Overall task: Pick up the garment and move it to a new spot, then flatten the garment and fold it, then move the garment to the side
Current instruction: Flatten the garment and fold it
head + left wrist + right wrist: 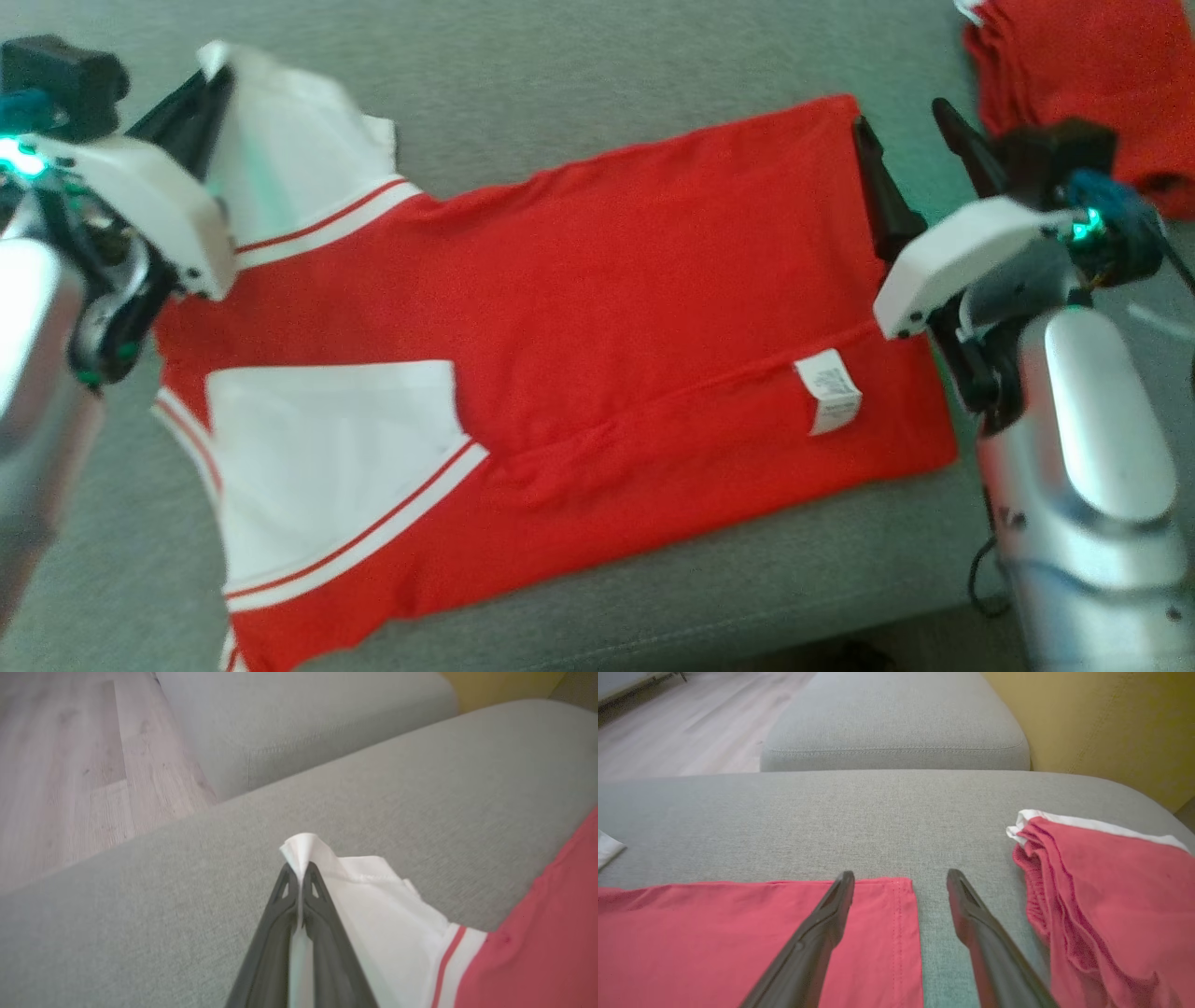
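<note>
upper left, the left hand [217, 86] is clamped shut on the white sleeve [373, 891] of the garment [607, 308]. upper right, the right hand [898, 114] gapes wide astride the red hem [899, 933], empty.

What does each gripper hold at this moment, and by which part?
The left gripper is shut on the red-and-white shirt, pinching the edge of its white sleeve. The right gripper stands open and holds nothing.

The garment [597, 308] is smooth matt cloth, the seat cushion [579, 56] under it is coarse woven fabric, the floor [70, 765] at ten o'clock in the left wrist view is pale matt wood, and the right gripper [900, 875] has fingers [817, 938] of matt black plastic.
</note>
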Robot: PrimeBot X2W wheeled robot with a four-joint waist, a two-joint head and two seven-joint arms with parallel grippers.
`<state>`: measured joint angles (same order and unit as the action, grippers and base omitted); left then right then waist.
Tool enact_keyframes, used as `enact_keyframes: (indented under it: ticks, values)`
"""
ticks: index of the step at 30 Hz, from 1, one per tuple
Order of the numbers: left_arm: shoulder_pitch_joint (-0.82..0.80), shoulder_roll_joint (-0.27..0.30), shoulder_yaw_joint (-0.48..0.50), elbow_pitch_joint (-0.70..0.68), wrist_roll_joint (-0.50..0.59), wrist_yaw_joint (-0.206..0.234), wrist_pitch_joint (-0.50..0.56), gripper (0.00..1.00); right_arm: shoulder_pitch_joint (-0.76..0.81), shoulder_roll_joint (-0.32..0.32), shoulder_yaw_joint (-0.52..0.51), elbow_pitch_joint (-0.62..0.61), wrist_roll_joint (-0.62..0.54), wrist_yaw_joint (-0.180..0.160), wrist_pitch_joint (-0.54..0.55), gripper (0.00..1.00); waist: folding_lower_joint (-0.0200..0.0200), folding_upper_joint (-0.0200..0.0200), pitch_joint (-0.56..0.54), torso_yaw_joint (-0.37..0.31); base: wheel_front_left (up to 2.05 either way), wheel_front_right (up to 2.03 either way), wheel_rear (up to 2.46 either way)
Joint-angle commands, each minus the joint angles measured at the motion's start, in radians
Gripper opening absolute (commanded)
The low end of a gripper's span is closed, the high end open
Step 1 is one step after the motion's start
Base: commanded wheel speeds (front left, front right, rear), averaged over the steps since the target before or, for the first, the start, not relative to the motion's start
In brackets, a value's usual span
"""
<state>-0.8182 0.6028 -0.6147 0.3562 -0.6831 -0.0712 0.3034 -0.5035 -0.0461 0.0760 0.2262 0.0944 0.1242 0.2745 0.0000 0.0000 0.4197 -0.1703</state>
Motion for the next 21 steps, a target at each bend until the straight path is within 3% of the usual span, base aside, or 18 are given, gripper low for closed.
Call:
enact_keyframes:
  ticks: [1, 8, 15, 16, 17, 18, 21]
  values:
    - [-0.055, 0.020, 0.037, -0.040, 0.012, -0.003, -0.027, 0.00, -0.041, -0.007, 0.003, 0.002, -0.034, 0.007, 0.032, 1.00, 0.0000, 0.0000, -0.029, 0.047, 0.00, 0.00, 0.00]
    - [-0.071, -0.033, 0.015, -0.092, 0.020, -0.010, -0.077, 0.00, -0.149, -0.033, -0.071, 0.169, -0.081, 0.007, 0.122, 1.00, 0.0000, 0.0000, -0.018, 0.119, 0.00, 0.00, 0.00]
    - [-0.071, -0.056, 0.009, -0.096, 0.014, -0.005, -0.092, 0.00, -0.223, -0.032, -0.110, 0.293, -0.081, 0.007, 0.159, 1.00, 0.0000, 0.0000, 0.003, 0.146, 0.00, 0.00, 0.00]
    - [-0.071, -0.058, 0.009, -0.094, 0.013, -0.005, -0.094, 0.00, -0.232, -0.031, -0.112, 0.311, -0.078, 0.007, 0.166, 0.92, 0.0000, 0.0000, 0.006, 0.147, 0.00, 0.00, 0.00]
    - [-0.071, -0.059, 0.009, -0.092, 0.012, -0.004, -0.096, 0.00, -0.239, -0.031, -0.115, 0.327, -0.078, 0.007, 0.173, 0.77, 0.0000, 0.0000, 0.007, 0.149, 0.00, 0.00, 0.00]
    - [-0.071, -0.060, 0.009, -0.089, 0.010, -0.004, -0.097, 0.00, -0.245, -0.031, -0.117, 0.343, -0.078, 0.007, 0.183, 0.47, 0.0000, 0.0000, 0.008, 0.150, 0.00, 0.00, 0.00]
    - [-0.069, -0.061, 0.009, -0.079, 0.006, -0.004, -0.101, 0.00, -0.258, -0.030, -0.120, 0.373, -0.069, 0.007, 0.192, 0.22, 0.0000, 0.0000, 0.005, 0.149, 0.00, 0.00, 0.00]
